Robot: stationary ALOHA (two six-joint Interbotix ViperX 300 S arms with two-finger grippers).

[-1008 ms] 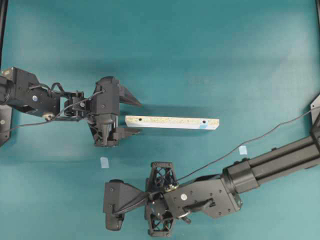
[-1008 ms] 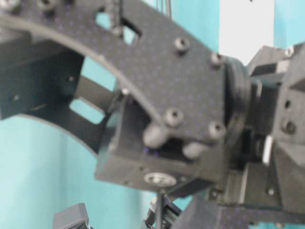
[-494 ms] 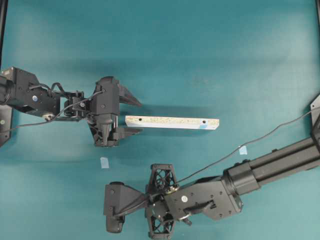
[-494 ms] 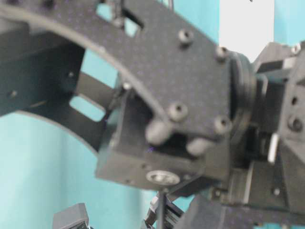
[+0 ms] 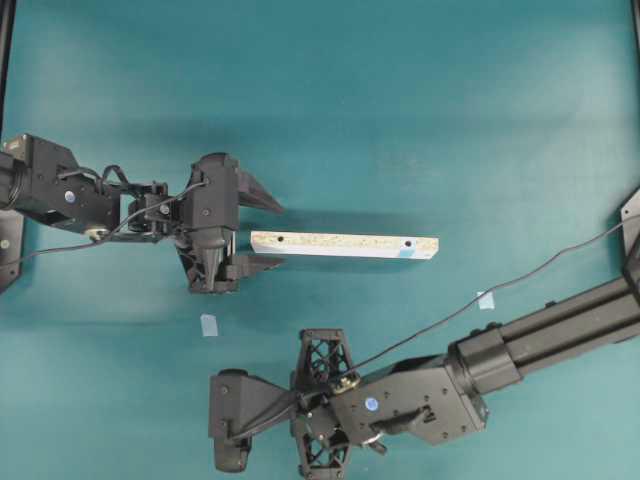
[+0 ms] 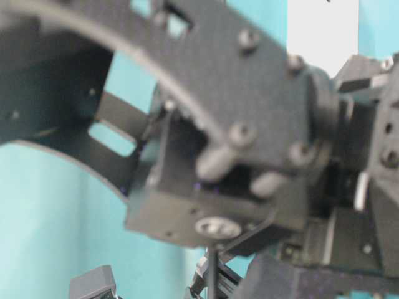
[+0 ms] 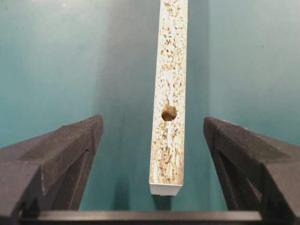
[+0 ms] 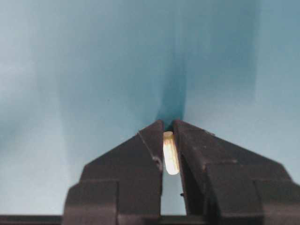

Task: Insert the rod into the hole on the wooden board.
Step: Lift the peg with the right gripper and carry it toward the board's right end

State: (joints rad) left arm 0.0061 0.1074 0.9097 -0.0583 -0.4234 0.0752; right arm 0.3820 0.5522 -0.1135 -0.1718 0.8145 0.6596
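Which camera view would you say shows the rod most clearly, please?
The right wrist view: the rod sits close up, pinched between the right end effector's fingers. In the overhead view the arm covers it, the table-level view is filled by blurred arm hardware, and the left wrist view shows only the wooden board.

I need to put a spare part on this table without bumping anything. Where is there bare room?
The widest bare stretch is the teal table beyond the wooden board, across the whole far side. Crowded: around the left end effector at the board's end, and the near edge under the right end effector.
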